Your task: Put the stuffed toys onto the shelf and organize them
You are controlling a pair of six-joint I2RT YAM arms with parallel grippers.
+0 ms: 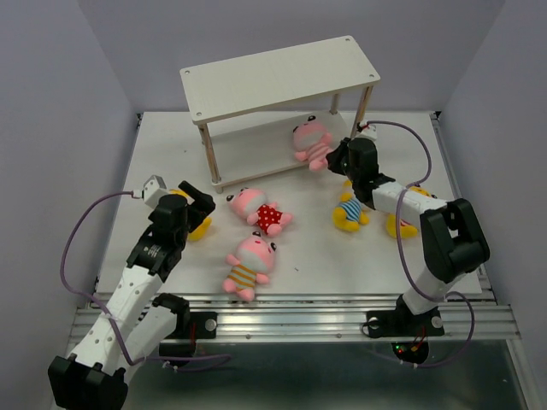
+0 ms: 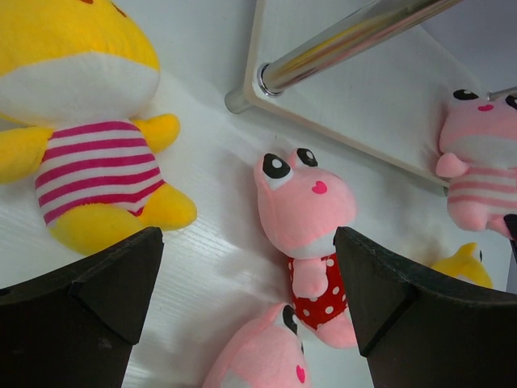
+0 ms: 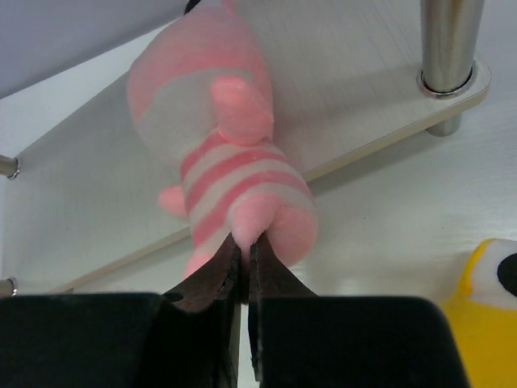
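Note:
The off-white shelf [image 1: 278,73] stands at the back. My right gripper [image 1: 338,158] is shut on the foot of a pink striped toy [image 1: 312,139], which lies head-first on the lower board [image 3: 363,73]; the wrist view shows my fingertips [image 3: 245,250] pinching the toy [image 3: 226,153]. My left gripper [image 1: 192,201] is open and empty above the table beside a yellow striped toy [image 2: 89,137]. In front of its open jaws [image 2: 246,307] lie a pink polka-dot toy [image 2: 311,218] and another pink toy [image 2: 258,356].
The polka-dot toy [image 1: 259,209] and a pink toy with yellow stripes [image 1: 248,266] lie mid-table. Two yellow toys [image 1: 350,212] [image 1: 402,224] lie under my right arm. A shelf leg [image 3: 448,40] stands right of the held toy. Grey walls enclose the table.

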